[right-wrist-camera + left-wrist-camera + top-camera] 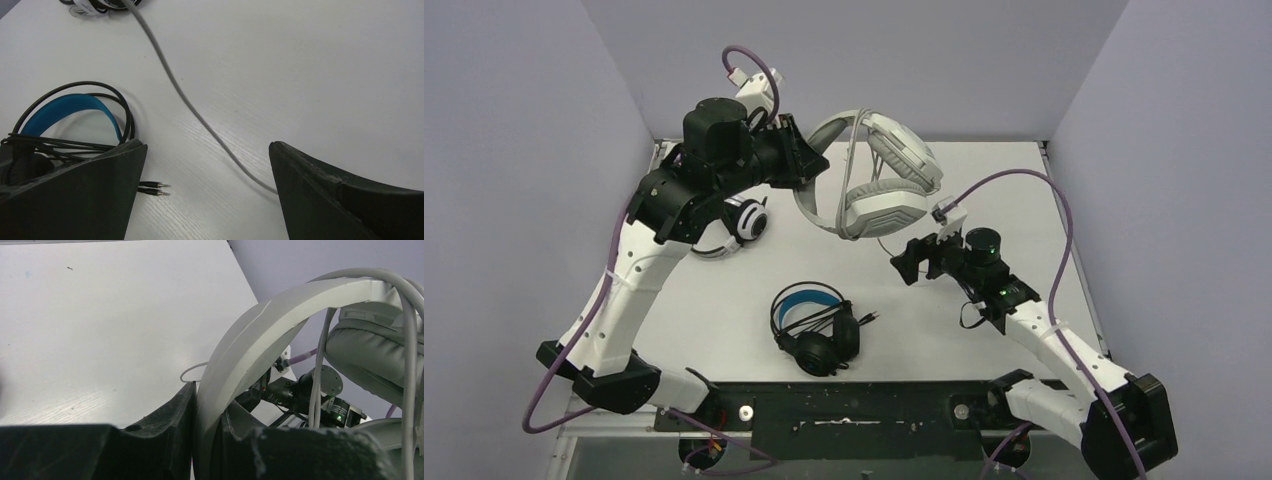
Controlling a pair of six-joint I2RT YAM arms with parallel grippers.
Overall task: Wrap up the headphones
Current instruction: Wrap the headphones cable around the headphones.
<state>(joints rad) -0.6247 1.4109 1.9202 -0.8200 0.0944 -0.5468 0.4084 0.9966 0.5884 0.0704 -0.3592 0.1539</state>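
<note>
My left gripper (812, 162) is raised over the back of the table, shut on the headband (280, 315) of a white headset (884, 178) that hangs in the air; a pale cable (411, 365) runs over its ear cushion (365, 355). In the left wrist view its gripper (207, 392) clamps the band from both sides. My right gripper (909, 262) stands open low over the table. A pale cable (200, 117) lies on the table between that gripper's (207, 146) fingers, touching neither. The black headset with the blue band (814, 325) lies near the front, its cable coiled on it.
A second white headset with black cup centres (746, 220) lies under my left arm. Two black jack plugs (152, 188) stick out beside my right gripper's left finger (90, 190). The blue band (70, 105) sits just beyond that finger. Grey walls close the table's sides and back.
</note>
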